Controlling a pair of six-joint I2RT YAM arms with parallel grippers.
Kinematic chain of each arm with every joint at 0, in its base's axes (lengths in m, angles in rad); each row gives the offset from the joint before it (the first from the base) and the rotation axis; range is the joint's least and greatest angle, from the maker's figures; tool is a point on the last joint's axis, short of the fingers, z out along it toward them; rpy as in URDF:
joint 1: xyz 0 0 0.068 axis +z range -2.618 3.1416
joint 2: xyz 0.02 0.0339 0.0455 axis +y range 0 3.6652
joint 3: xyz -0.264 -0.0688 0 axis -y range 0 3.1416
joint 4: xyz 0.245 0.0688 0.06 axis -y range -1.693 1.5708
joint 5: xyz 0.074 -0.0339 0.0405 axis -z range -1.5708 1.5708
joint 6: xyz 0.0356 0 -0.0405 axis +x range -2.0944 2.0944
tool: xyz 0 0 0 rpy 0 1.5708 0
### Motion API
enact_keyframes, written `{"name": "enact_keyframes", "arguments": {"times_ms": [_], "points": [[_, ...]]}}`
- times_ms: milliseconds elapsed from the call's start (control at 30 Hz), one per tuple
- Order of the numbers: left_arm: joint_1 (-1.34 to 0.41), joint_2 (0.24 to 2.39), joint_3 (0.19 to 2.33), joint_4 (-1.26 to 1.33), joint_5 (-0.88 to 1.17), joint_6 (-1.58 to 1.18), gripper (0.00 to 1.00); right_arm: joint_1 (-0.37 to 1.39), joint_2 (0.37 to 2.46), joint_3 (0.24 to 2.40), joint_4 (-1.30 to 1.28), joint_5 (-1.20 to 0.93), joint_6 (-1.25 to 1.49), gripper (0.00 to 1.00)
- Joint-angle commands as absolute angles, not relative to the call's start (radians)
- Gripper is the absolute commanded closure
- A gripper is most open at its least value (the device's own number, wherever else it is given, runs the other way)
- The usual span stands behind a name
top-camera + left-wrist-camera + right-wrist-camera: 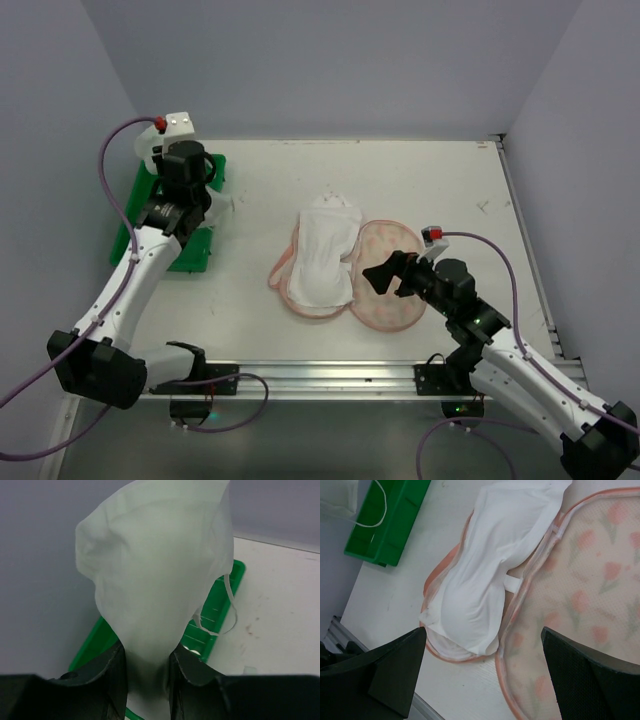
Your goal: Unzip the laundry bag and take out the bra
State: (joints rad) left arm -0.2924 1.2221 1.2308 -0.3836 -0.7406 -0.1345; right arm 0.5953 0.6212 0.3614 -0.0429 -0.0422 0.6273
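Note:
The laundry bag (392, 295) lies unzipped and spread flat mid-table, its tulip-print flap (592, 605) turned out to the right. A white bra (325, 262) rests in its left half, also seen in the right wrist view (490, 570). My right gripper (388, 272) hovers open over the bag's near edge, fingers wide apart (485, 665) and holding nothing. At the far left my left gripper (147, 675) pinches another white bra (155, 570) between both fingers. It hangs over the green tray (220, 605) with a thin strap (231, 605) dangling.
The green tray (190, 258) sits against the left wall, under the left arm. Grey walls close in the table on three sides. A metal rail (320, 375) runs along the near edge between the arm bases.

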Motion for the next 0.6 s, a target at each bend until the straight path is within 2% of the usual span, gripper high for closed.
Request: {"name": "enact_keyframes", "arguments": {"times_ms": [0, 167, 300, 467, 567], "points": [[-0.198, 1.256, 1.193, -0.236, -0.813, 0.058, 0.65, 0.592, 0.623, 0.362, 0.025, -0.055, 0.607, 0.01], [-0.146, 1.276, 1.16, -0.207, -0.845, 0.121, 0.65, 0.594, 0.629, 0.35, 0.051, -0.08, 0.603, 0.01], [-0.115, 1.269, 1.027, -0.083, -0.831, 0.182, 0.64, 0.594, 0.643, 0.348, 0.069, -0.118, 0.595, 0.01], [-0.095, 1.38, 0.982, 0.027, -0.936, 0.216, 0.64, 0.594, 0.652, 0.339, 0.104, -0.175, 0.575, 0.01], [-0.075, 1.451, 0.977, 0.074, -0.931, 0.224, 0.64, 0.594, 0.647, 0.324, 0.13, -0.183, 0.572, 0.01]]}}
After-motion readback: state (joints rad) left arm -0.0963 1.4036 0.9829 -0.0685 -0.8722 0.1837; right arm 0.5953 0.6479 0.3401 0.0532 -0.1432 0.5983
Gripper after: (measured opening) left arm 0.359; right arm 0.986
